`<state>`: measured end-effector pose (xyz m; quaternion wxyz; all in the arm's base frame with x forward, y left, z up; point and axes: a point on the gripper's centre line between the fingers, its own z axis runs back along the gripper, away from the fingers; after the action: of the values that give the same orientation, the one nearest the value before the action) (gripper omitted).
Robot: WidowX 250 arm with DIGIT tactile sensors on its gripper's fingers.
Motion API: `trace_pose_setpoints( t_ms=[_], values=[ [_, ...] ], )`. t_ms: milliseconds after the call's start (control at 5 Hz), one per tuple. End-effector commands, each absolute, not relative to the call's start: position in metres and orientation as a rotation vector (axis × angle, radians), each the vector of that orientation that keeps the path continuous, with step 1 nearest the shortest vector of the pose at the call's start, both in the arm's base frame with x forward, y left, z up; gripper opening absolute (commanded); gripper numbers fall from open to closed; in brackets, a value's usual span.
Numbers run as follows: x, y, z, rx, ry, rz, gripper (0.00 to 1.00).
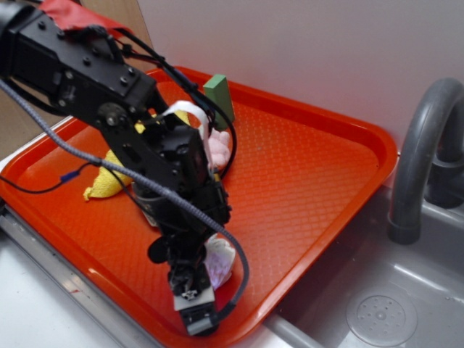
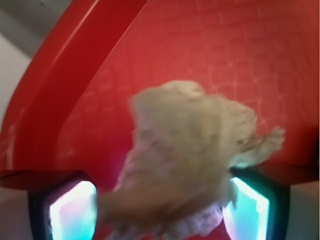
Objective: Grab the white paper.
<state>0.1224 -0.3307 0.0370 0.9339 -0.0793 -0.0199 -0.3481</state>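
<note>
The white paper [image 1: 220, 262] is a small crumpled wad lying on the orange tray [image 1: 312, 181] near its front rim. In the wrist view the white paper [image 2: 190, 150] fills the middle, blurred and very close. My gripper [image 2: 160, 212] is lowered over it and stands open, the wad lying between the two fingers [image 2: 72, 210]. The paper touches the right finger and reaches close to the left one. In the exterior view the black arm hides the fingertips, and the paper shows just to the right of the arm's lower end.
A yellow cloth [image 1: 109, 181], a pale pink plush [image 1: 217, 145] and a green block [image 1: 219, 94] lie at the tray's back left. A grey faucet [image 1: 420, 145] and sink [image 1: 377, 312] stand to the right. The tray's front rim [image 2: 55, 100] is close.
</note>
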Motion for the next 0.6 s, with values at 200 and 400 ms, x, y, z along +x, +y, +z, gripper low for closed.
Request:
trace_pose_setpoints(
  t_ms=[200, 400],
  values=[
    [0.124, -0.333, 0.049, -0.115, -0.128, -0.677, 0.0],
    [0.13, -0.307, 0.078, -0.135, -0.151, -0.613, 0.0]
  ],
)
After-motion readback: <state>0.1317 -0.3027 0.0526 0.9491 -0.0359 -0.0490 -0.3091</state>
